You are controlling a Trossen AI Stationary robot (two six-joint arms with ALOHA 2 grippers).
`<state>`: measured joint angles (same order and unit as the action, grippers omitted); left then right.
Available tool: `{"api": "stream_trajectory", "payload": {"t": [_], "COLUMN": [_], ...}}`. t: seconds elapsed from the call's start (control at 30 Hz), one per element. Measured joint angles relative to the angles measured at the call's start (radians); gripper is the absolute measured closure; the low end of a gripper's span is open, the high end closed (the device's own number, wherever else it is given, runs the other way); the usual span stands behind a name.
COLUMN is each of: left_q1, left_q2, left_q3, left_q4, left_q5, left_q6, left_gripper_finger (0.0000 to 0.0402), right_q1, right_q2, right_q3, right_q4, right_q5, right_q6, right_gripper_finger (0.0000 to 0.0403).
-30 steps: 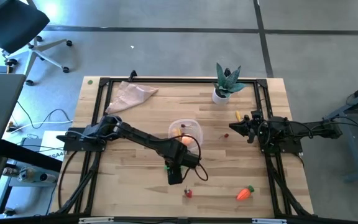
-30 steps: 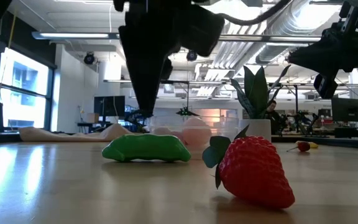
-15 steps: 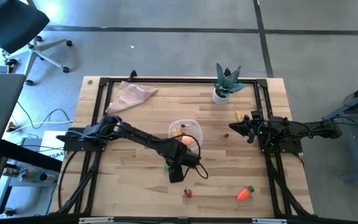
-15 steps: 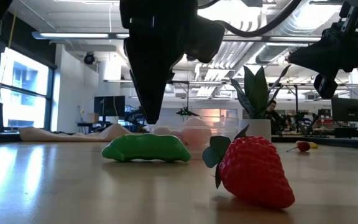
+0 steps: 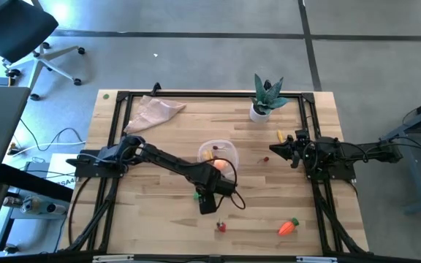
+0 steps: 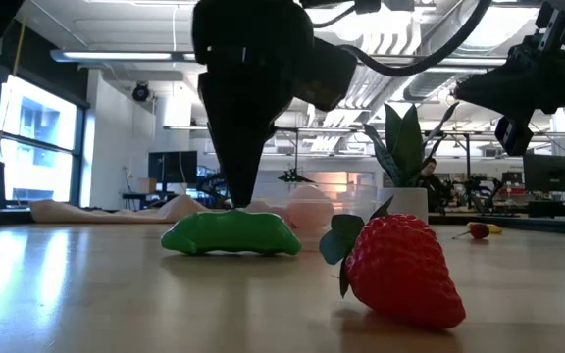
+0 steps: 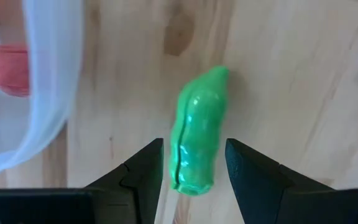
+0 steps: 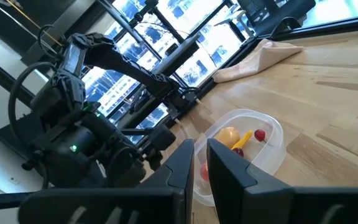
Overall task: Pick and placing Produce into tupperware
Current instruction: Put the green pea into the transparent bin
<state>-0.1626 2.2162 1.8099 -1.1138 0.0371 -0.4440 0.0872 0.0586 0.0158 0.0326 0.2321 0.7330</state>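
A green pepper [image 7: 199, 134] lies on its side on the wood, just near of the clear round tupperware [image 5: 218, 157], which holds an orange ball [image 8: 227, 135] and small yellow and red pieces. My left gripper [image 7: 194, 152] hangs over the pepper [image 6: 231, 235], open and pointing down, one finger on each side of its near end without touching. The strawberry [image 6: 400, 270] and the carrot [image 5: 289, 227] lie near the table's near edge. My right gripper [image 5: 272, 150] waits above the table's right side, shut.
A spiky plant in a white pot [image 5: 267, 95] stands at the far edge and a beige cloth [image 5: 156, 111] lies at the far left. A small red piece [image 5: 264, 158] and a yellow piece [image 5: 279, 136] lie near my right gripper. The tupperware's wall [image 7: 48, 93] is close beside the pepper.
My left gripper has come down toward the green pepper, staying open. The pepper has not moved.
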Motion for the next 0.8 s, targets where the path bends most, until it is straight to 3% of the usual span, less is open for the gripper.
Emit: {"api": "stream_trajectory", "payload": {"t": [0.8], "left_q1": [-0.001], "left_q2": [0.000], "left_q3": [-0.091], "left_q4": [0.082], "left_q5": [0.044], "left_q6": [0.019], "left_gripper_finger": [0.0238], "right_q1": [0.000], "right_q2": [0.000], "right_q3": [0.000], "right_q4": [0.000], "right_q5": [0.000], "right_q6": [0.000], "right_gripper_finger": [0.0366]}}
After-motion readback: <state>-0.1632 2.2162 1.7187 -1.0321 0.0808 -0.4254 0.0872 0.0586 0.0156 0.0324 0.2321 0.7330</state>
